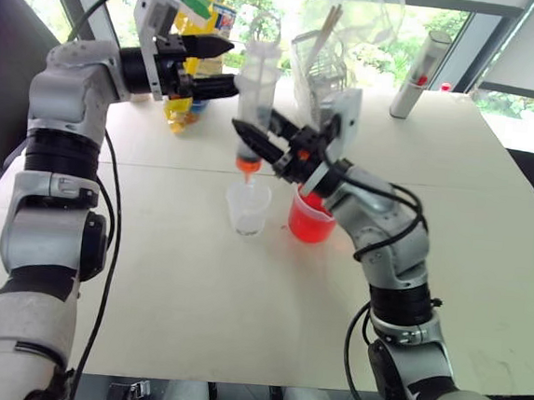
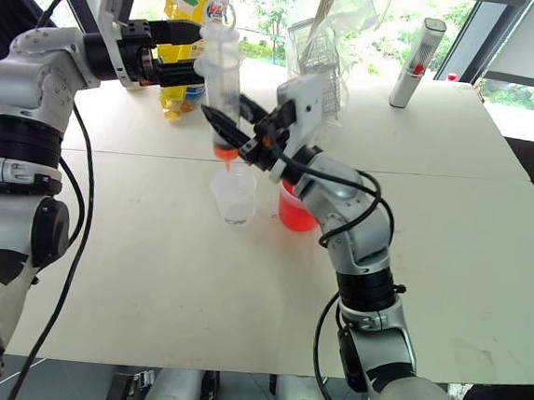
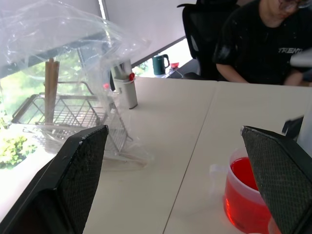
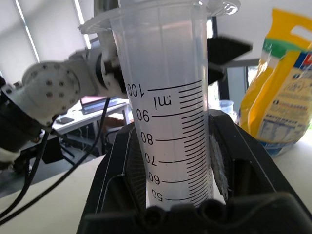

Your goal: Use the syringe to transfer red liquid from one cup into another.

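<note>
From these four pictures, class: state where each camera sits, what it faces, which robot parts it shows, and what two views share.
Left eye view: head camera, looking down over the table; both arms, right gripper shut on the syringe above the small cup.
Right eye view: same head, same scene.
Left wrist view: looks between the open left gripper fingers toward the beaker, a wire basket and a seated person.
Right wrist view: along its fingers clamping the syringe.
Shared: both wrist views and eye views show the table.
</note>
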Tool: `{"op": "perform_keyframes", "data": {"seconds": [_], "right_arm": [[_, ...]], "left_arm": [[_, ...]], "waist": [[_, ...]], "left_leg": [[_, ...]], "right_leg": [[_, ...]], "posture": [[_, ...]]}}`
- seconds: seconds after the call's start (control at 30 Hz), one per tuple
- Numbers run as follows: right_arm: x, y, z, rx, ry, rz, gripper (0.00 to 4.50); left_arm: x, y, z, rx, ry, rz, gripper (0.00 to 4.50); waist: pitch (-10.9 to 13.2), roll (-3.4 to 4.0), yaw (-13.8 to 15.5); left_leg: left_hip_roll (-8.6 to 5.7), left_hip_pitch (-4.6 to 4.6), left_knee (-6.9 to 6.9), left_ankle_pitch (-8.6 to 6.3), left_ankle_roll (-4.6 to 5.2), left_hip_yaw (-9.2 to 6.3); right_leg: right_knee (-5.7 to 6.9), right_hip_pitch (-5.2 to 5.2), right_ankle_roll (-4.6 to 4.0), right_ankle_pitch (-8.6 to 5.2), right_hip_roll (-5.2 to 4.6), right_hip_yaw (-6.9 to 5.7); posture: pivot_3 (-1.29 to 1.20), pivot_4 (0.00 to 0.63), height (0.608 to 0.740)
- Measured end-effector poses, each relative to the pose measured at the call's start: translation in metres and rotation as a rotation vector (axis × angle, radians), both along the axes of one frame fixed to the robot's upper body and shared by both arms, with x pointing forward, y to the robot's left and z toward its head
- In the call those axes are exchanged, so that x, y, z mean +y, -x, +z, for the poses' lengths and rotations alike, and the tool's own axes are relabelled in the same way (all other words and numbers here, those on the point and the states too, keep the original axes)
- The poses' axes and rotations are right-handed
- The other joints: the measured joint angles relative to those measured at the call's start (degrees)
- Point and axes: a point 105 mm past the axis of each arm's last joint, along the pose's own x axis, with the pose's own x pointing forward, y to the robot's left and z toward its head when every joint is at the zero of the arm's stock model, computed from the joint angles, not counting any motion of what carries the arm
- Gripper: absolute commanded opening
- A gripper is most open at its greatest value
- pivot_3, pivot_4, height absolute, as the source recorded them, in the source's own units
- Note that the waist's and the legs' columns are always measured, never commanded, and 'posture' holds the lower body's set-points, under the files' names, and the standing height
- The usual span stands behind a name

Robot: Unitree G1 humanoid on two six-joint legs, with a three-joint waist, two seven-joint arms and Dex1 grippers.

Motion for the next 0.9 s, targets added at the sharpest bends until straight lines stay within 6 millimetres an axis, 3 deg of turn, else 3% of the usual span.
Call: {"op": "perform_keyframes", "data": {"seconds": [0.23, 0.5, 0.7, 0.9], "right_arm": [[0.000, -0.009, -0.026, -0.015, 0.052, -0.024, 1.40], [-0.001, -0.008, -0.033, -0.017, 0.061, -0.030, 1.40], [-0.001, -0.008, -0.035, -0.013, 0.060, -0.029, 1.40], [-0.001, -0.011, -0.039, -0.002, 0.077, -0.041, 1.40]], "left_arm": [[-0.001, 0.012, 0.001, 0.028, -0.002, -0.040, 4.47], [-0.004, 0.026, 0.005, 0.054, 0.007, -0.111, 4.47], [-0.005, 0.026, 0.005, 0.044, 0.003, -0.112, 4.47], [0.009, 0.022, 0.010, 0.024, -0.006, -0.077, 4.47]], "waist": [[0.00, 0.00, -0.24], [0.00, -0.01, -0.96], [0.00, -0.01, -1.41], [0.00, 0.00, -1.43]], "left_leg": [[0.01, 0.02, -0.01, 0.00, 0.00, -0.01], [0.02, 0.03, 0.00, 0.01, -0.02, -0.03], [0.01, 0.04, -0.01, 0.02, -0.03, -0.02], [0.01, 0.05, -0.02, 0.02, -0.03, -0.02]], "right_leg": [[0.03, -0.01, 0.00, 0.00, 0.00, 0.00], [0.06, 0.01, 0.00, 0.00, -0.01, -0.02], [0.06, 0.01, 0.00, 0.00, -0.02, -0.01], [0.06, 0.00, 0.00, 0.00, 0.01, -0.01]], "posture": [[0.00, 0.150, 0.739], [0.00, 0.150, 0.739], [0.00, 0.150, 0.739], [0.00, 0.150, 0.739]]}}
